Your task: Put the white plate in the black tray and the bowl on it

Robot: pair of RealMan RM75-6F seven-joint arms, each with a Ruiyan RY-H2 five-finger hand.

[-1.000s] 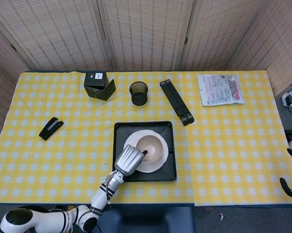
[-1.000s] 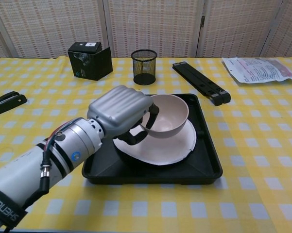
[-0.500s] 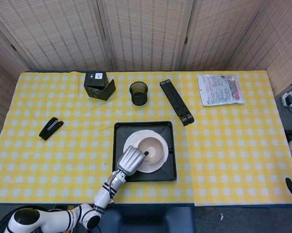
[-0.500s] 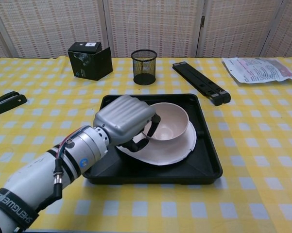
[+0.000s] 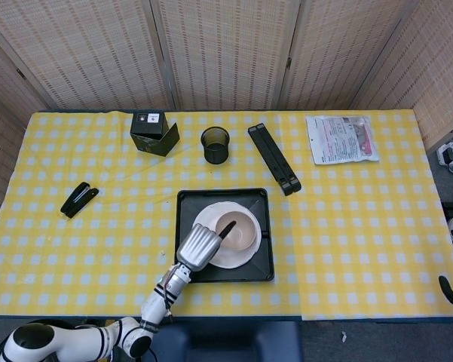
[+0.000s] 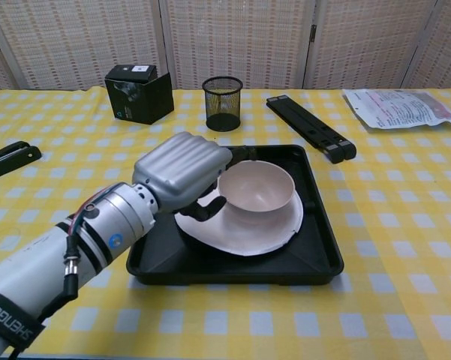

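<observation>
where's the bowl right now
In both views the bowl sits on the white plate inside the black tray, near the table's front centre, with the left hand at its left rim.

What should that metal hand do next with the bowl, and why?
Probably let go and draw back. The bowl already sits upright on the white plate, which lies in the black tray, while the left hand has its fingers at the bowl's rim. Nothing more seems left to place.

head: high, looking down (whole table) | chest: low, close, forward | shared: tray (image 5: 186,231) area
</observation>
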